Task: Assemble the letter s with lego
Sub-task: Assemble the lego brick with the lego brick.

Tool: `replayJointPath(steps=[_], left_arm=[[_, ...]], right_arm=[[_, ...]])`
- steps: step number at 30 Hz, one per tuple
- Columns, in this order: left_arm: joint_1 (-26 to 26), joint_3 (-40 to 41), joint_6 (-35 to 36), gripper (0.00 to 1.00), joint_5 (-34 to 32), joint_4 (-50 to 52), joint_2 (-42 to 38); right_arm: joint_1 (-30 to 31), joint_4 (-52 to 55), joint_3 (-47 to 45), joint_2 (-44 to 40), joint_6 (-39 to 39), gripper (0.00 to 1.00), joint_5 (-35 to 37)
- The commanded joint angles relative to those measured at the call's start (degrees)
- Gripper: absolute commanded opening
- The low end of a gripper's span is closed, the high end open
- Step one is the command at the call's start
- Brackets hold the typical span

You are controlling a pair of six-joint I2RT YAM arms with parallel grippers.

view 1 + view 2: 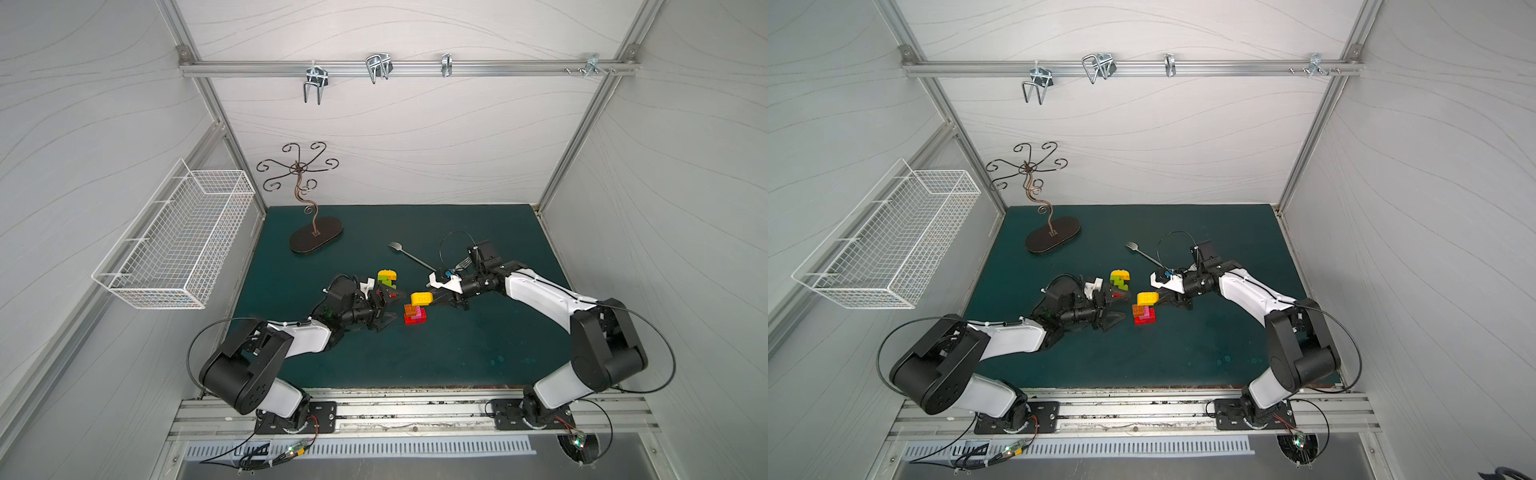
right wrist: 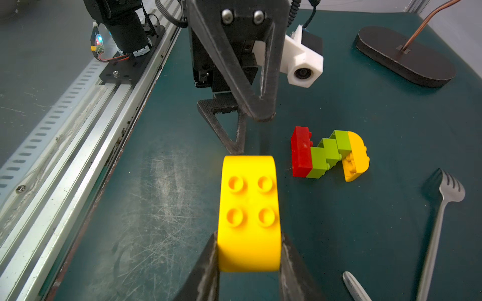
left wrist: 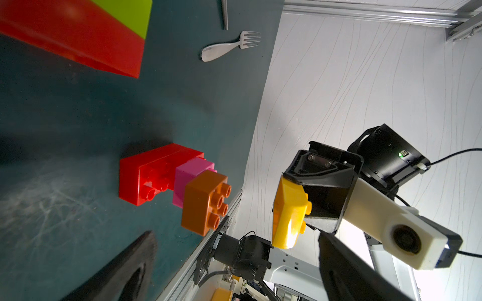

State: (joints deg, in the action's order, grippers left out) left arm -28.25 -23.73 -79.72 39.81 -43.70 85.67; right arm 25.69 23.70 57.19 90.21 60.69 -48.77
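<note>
Right gripper is clamped on the yellow rounded brick, studs facing my wrist camera. I judge this the capping step, where the curved piece goes onto the orange-pink-red stack to close one bend of the S.

In a top view the held brick hangs at about 12 o'clock of that stack. From the left wrist it shows clear of the orange brick, a gap between them, nothing seated yet.

Left gripper gapes wide and empty at 9 o'clock of the stack, just beside it. The other half, the red-green-yellow piece, lies on the green mat at about 11 o'clock, near my left fingers.

Next, I reckon, I square the yellow brick over the orange studs and press straight down. The stack looks light, so my left jaws may need to brace it. The forks lie off at 1 o'clock, out of the way.
</note>
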Motion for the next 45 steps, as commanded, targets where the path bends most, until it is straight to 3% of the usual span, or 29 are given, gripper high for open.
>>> replayJointPath(steps=[1,12,21,45], left_arm=[[-0.7,-0.1,-2.4,0.99,0.7,-7.8,2.3],[-2.7,-0.7,-5.2,0.99,0.9,-17.1,8.9],[-3.3,-1.3,-4.7,0.99,0.8,-17.1,9.6],[-4.9,-3.2,-3.3,0.81,1.3,-16.5,11.5]], right_arm=[[1.0,2.7,1.5,1.7,1.0,0.07,-1.1],[2.8,4.2,3.6,5.5,2.4,0.06,-0.6],[4.0,6.5,5.3,7.5,4.3,0.05,1.3],[4.7,1.8,3.8,7.8,4.4,0.04,5.2]])
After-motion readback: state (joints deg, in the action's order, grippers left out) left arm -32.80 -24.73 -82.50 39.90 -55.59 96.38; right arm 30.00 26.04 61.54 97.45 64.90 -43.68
